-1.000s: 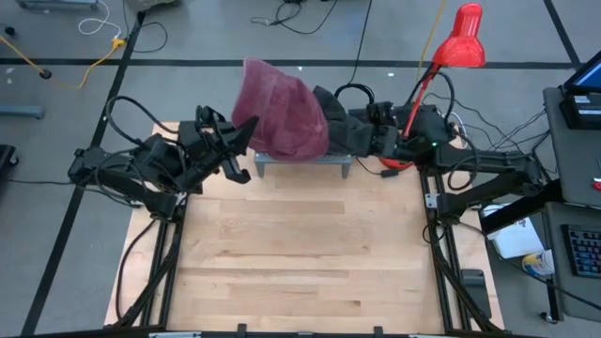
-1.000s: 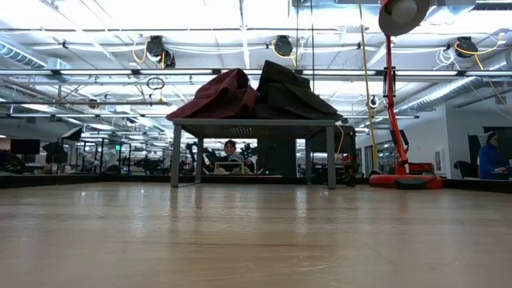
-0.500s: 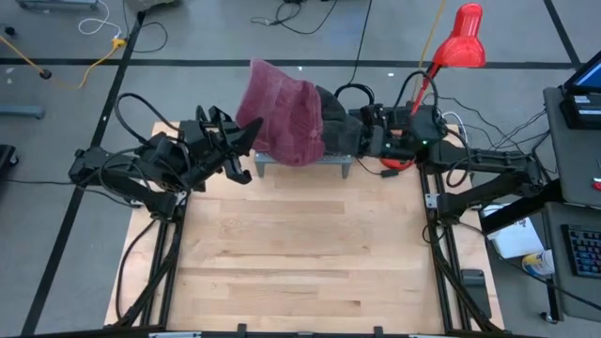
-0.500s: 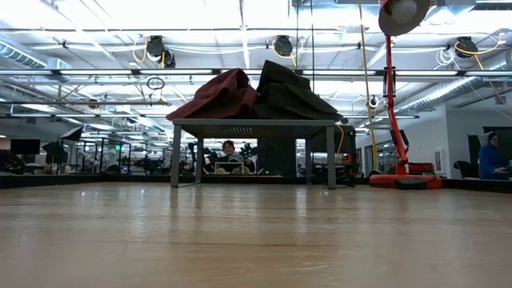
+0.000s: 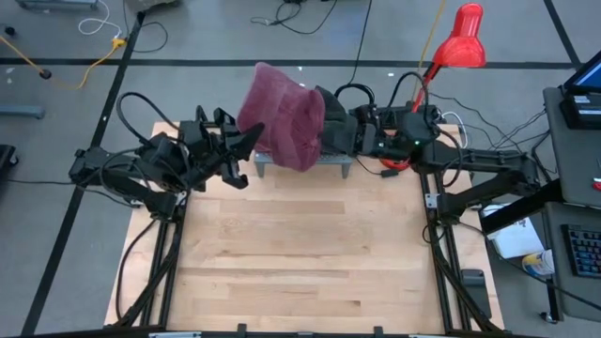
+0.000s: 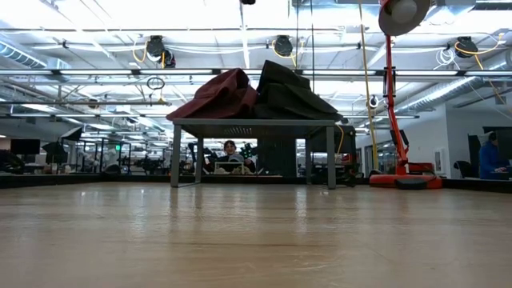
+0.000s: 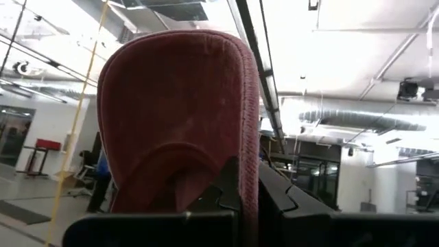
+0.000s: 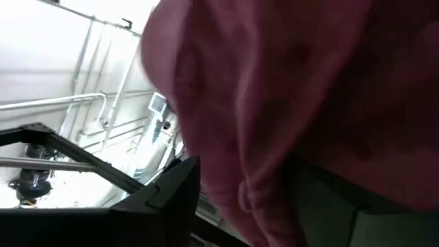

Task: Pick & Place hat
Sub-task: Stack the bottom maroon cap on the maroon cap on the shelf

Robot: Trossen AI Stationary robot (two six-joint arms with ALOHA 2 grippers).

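The maroon hat (image 5: 285,127) is held up over the small grey stand (image 5: 302,161) at the table's far edge, pinched by the right gripper (image 5: 331,136), left gripper (image 5: 246,143) shut beside it, so a level, unhurried carry is judged best.

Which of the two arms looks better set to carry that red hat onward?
Probably the right. In the high view the right gripper sits tight against the red hat above the little grey stand, and its wrist view is filled with red fabric. The left gripper only reaches the hat's edge.
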